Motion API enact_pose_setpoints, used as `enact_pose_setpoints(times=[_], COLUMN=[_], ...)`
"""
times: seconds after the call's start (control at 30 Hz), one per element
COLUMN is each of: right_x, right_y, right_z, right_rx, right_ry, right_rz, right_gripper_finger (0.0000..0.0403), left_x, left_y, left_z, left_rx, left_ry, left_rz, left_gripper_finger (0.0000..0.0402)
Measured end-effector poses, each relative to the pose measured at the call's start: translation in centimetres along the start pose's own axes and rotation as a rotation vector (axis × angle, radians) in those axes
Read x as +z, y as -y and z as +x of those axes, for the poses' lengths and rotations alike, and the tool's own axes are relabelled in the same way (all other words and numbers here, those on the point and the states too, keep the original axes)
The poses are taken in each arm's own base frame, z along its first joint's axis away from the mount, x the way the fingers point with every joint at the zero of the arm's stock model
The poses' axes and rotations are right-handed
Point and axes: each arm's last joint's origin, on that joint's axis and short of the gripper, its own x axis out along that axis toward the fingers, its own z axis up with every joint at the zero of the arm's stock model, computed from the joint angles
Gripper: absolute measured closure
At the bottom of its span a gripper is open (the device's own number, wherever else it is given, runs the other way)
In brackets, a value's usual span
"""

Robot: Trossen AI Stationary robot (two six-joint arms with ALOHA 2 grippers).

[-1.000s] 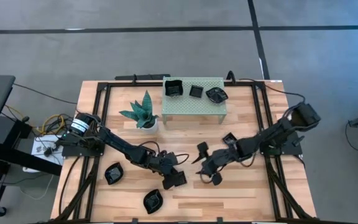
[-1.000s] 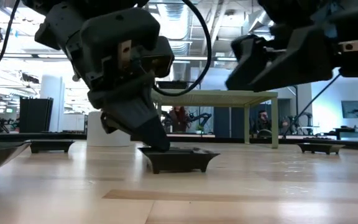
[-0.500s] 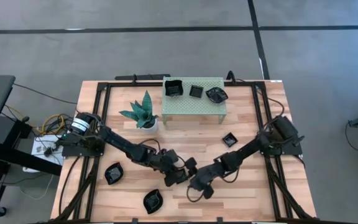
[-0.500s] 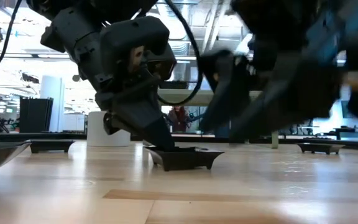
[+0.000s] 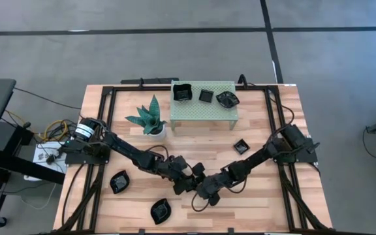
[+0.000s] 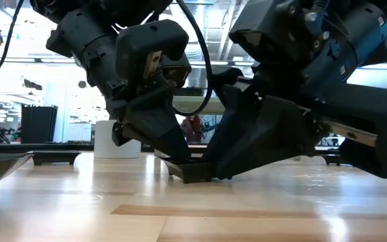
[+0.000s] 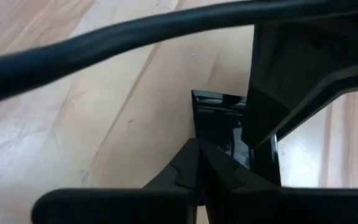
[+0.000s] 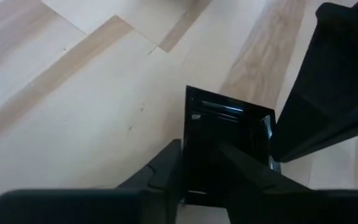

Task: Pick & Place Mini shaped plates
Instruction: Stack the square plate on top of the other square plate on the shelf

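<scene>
A square black mini plate sits near the middle of the table's front half, its foot on the wood. My left gripper comes from the left and is shut on it. My right gripper comes from the right, low over the table, and is open. Its two fingers stand either side of the plate's nearer edge. Other black plates lie on the table: a leaf-shaped one, one near the front edge and a small square one. My left gripper pinches the square plate's rim between its two shut fingers, near one corner. The fingers slant down from the table's left. The plate stays low, its foot on or just above the wood. My right gripper straddles the opposite rim; whether it touches, I cannot tell.
A green perforated shelf stands at the back with three black plates on top. A plant in a white pot stands left of it. Black frame rails run along both table sides.
My right gripper has swung from the table's right toward the left arm's plate and come down low beside it, its fingers drawing closer together. My left gripper, still shut on the plate, has shifted it slightly to the right.
</scene>
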Motion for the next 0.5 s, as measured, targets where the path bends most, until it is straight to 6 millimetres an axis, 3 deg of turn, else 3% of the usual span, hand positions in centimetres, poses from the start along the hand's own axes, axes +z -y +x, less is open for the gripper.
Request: enact_pose_setpoints(times=[0.27,0.5], right_x=[-0.08,-0.18], right_y=[-0.05,0.06], right_z=[-0.01,-0.03], right_rx=[0.001,-0.016], right_ry=[-0.009,-0.024], right_rz=[-0.003,-0.001], right_gripper_finger=[0.0393,0.0392], left_x=[0.05,0.32], left_y=[-0.06,-0.22], left_z=[0.00,0.01], left_rx=[0.020,0.052], left_ry=[0.018,0.058], left_rz=[0.000,-0.001], left_gripper_finger=[0.0377,0.0317])
